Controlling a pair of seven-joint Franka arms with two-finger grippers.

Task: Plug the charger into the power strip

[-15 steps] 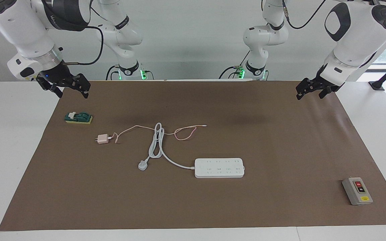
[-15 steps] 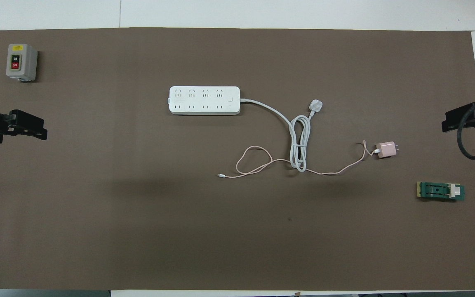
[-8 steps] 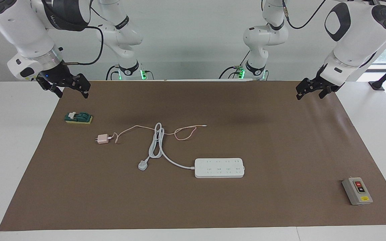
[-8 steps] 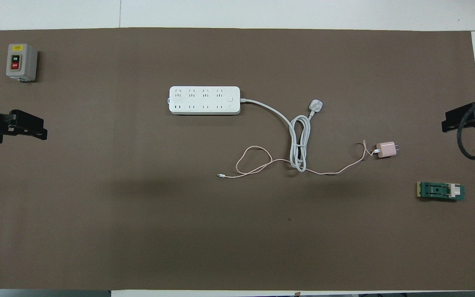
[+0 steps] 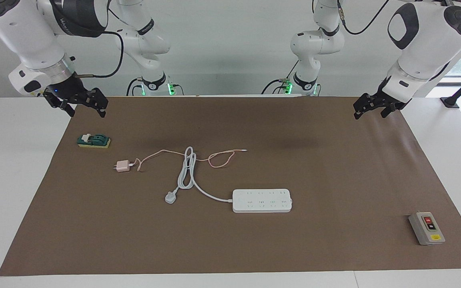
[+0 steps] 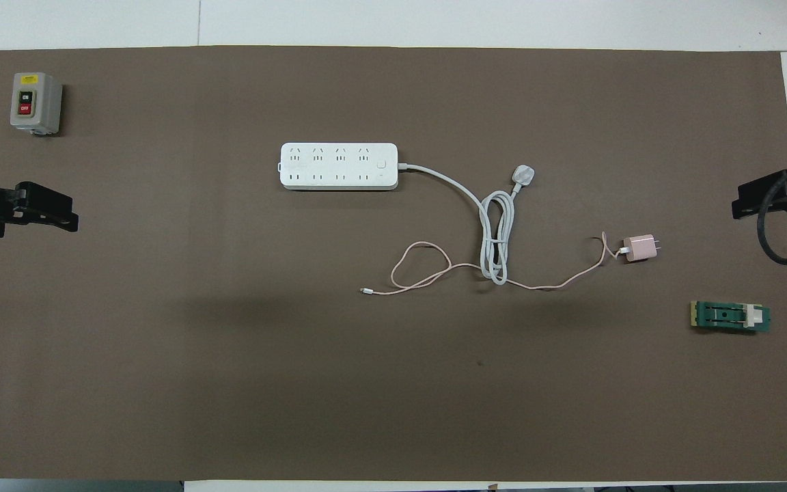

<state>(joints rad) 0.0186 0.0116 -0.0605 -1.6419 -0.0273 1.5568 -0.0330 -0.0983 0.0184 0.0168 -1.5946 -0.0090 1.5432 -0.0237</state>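
Table (image 5: 334, 180), brown mat. Strip (image 5: 262, 200): lower centre of facing view, flat, nothing plugged in. Charger (image 5: 123, 166): centre-left, apart from strip (pink cable crosses strip's coiled cord). L hand (image 5: 372, 109): upper right, released, empty. R hand (image 5: 81, 105): upper left, released, empty.

Charger (image 5: 123, 166): small pink cube lying unplugged, thin cable trailing across the strip's coiled cord.
Strip (image 5: 262, 200): long, white, flat, farther from the robots.

Left end effector (image 5: 368, 111), right end effector (image 5: 86, 107) raised, spread.
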